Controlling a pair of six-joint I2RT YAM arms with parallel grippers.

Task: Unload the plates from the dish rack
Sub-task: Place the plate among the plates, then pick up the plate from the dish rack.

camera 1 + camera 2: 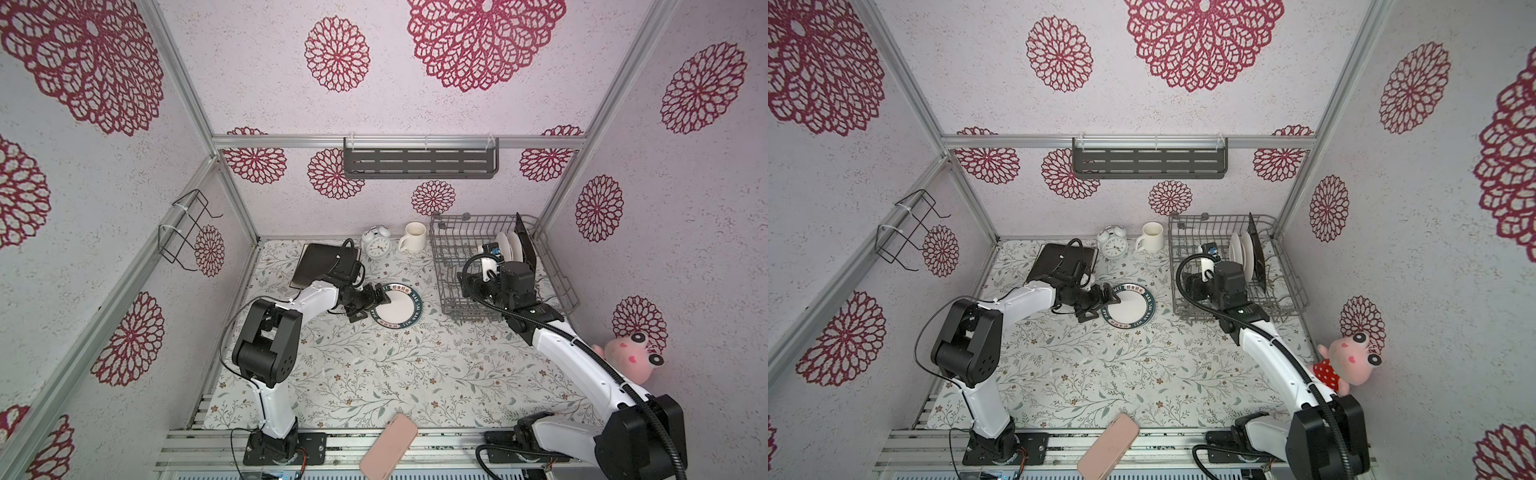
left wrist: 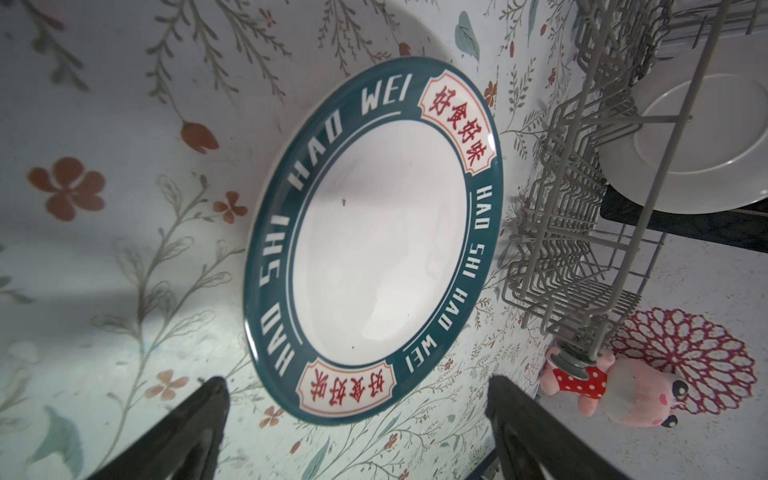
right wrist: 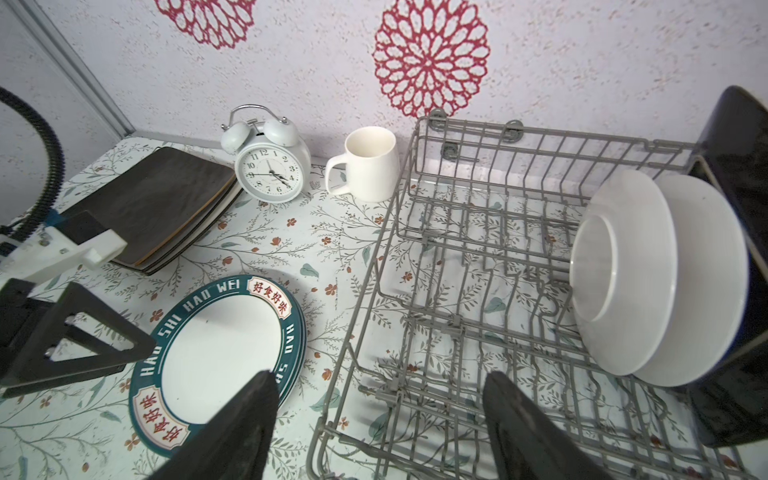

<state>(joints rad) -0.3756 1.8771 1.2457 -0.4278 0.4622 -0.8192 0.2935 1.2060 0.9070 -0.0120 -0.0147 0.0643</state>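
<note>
Partly inside the spread left hand (image 2: 357, 380), lettered plate (image 2: 374, 232), flat on table (image 2: 104, 249).

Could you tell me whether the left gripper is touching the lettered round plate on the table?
Apart. The left wrist view shows the left gripper open, with tablecloth visible between each finger and the rim of the lettered plate.
</note>
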